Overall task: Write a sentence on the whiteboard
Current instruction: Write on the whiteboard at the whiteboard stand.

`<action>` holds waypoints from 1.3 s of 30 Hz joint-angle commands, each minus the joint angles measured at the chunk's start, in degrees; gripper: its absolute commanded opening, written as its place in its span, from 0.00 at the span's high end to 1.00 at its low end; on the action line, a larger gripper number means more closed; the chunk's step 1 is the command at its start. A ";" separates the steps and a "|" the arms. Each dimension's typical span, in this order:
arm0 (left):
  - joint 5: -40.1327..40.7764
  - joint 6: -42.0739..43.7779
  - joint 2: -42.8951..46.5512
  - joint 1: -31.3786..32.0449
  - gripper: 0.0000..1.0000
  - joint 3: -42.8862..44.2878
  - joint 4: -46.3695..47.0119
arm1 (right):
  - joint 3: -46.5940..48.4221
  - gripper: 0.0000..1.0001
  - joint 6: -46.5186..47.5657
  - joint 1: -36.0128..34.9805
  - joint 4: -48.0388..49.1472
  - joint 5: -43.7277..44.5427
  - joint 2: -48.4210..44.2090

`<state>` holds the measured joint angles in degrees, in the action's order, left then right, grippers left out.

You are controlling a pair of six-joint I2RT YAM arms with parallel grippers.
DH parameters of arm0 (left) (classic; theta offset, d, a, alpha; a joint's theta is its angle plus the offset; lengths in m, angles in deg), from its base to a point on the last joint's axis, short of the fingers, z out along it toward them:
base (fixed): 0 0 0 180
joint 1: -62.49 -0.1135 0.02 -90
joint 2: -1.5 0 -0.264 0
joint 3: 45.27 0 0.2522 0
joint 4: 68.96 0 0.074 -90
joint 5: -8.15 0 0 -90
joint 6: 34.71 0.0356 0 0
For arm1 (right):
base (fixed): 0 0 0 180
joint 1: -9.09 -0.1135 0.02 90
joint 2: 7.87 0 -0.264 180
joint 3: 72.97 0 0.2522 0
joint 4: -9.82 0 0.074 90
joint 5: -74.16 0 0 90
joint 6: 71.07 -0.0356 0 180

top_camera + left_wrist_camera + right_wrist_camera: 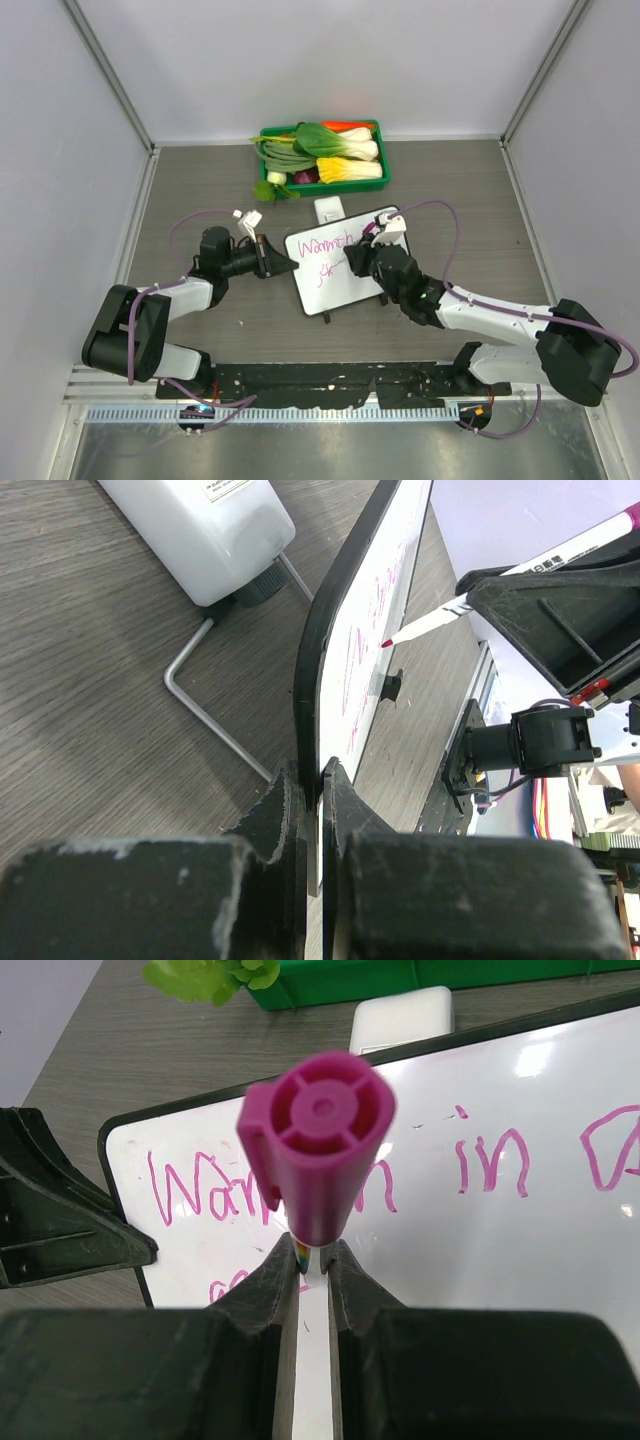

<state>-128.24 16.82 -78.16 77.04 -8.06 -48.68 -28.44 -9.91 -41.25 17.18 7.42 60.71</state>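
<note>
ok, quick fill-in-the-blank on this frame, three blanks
1. The left gripper is ____ on the dark rim of the flat white rectangular whiteboard.
2. The right gripper holds the magenta-capped white marker, tip towards the ____.
3. The pink handwritten sentence spans ____ lines.
Missing: shut; whiteboard; two.

Skewed whiteboard point(335, 290), pink cursive sentence point(325, 247) across

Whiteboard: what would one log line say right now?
left fingers: clamping whiteboard edge | right fingers: holding pink marker | sentence: second line begun
</note>
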 commanded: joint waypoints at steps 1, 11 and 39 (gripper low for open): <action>5.70 4.73 -0.85 -0.22 1.00 -0.15 -2.31 | 1.14 0.99 0.54 0.43 1.73 -0.14 -2.83; 5.70 4.82 -0.94 -0.22 1.00 -0.06 -2.40 | 2.02 0.99 0.63 0.42 6.12 -2.43 -1.87; 5.70 4.82 -0.94 -0.22 1.00 -0.15 -2.31 | -3.43 0.99 -1.74 0.34 3.22 -3.58 1.03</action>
<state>-128.24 16.82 -78.16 77.02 -8.06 -48.68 -29.95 -11.04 -40.95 21.34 3.66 62.24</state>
